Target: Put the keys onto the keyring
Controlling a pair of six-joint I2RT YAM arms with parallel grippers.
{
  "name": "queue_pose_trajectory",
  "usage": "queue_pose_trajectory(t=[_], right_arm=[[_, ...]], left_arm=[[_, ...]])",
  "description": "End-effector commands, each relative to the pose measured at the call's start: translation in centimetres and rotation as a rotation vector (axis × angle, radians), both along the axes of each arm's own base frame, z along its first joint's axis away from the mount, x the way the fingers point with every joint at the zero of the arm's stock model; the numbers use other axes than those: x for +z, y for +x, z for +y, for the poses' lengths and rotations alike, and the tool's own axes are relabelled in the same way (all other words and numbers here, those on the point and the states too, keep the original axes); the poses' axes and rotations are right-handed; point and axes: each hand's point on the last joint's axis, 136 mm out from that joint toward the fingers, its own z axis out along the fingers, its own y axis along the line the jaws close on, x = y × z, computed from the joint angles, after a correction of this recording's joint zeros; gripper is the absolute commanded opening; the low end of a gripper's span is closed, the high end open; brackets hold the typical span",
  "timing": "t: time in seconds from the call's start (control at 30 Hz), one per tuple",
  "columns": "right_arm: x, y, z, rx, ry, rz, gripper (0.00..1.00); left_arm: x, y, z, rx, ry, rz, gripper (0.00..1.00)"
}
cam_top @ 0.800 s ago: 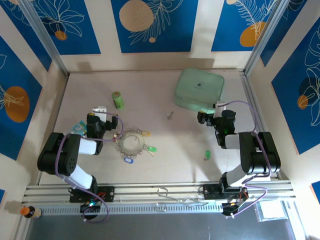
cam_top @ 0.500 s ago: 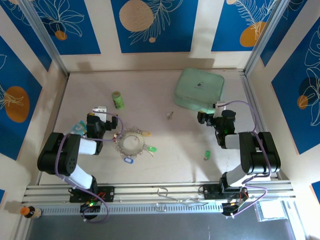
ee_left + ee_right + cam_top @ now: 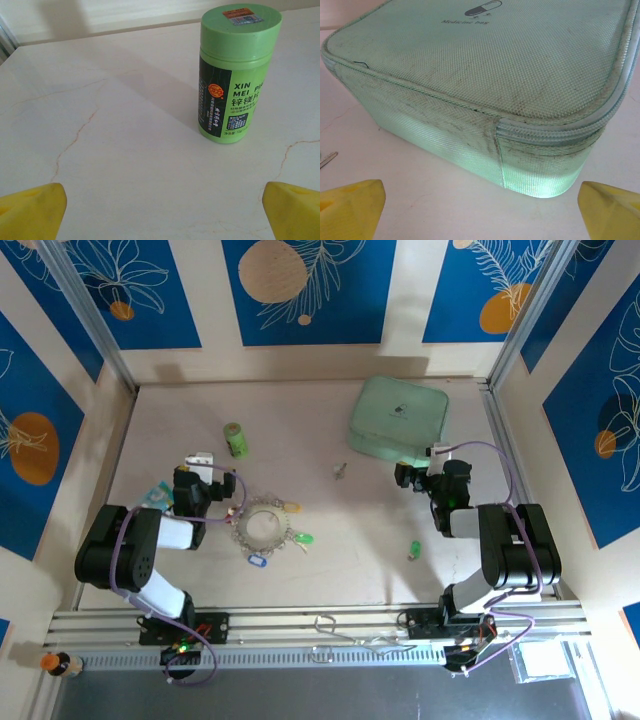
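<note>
The big round silvery beaded keyring (image 3: pixel 262 526) lies flat on the left half of the pale marble-look table (image 3: pixel 330 585). A few tiny colour-tagged keys (image 3: pixel 300 538) (beige, green, blue) hug its rim. They look threaded on already, but they're honestly too small to be sure.

Not on yet:
- a plain silver key (image 3: pixel 339 471), up near the mint-green fabric box (image 3: pixel 485 60)
- a green-tagged key (image 3: pixel 414 551), well off to the right

Left gripper (image 3: pixel 160 212) has its yellow fingers (image 3: pixel 30 207) spread wide and empty, facing a green cylindrical bottle (image 3: pixel 235 75). Right gripper (image 3: pixel 480 210) is gaping too, holding nothing and staring at the box. My guess is we're past halfway with two keys to go.
</note>
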Motion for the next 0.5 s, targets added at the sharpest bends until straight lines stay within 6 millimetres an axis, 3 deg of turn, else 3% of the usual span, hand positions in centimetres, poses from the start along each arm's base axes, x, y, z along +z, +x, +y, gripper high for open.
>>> queue_pose_trajectory(t=[0.0,0.37,0.47], right_arm=[[0.8,0.4,0.0,0.008,0.008,-0.021,0.99],[0.9,0.3,0.0,0.011,0.018,-0.027,0.99],[2.2,0.1,-1.0,-0.058,0.013,-0.034,0.97]], left_arm=[[0.6,0.4,-0.1,-0.019,0.011,-0.016,1.0],[0.6,0.4,-0.1,-0.033,-0.004,-0.012,1.0],[1.1,0.1,0.0,-0.028,-0.001,-0.034,1.0]])
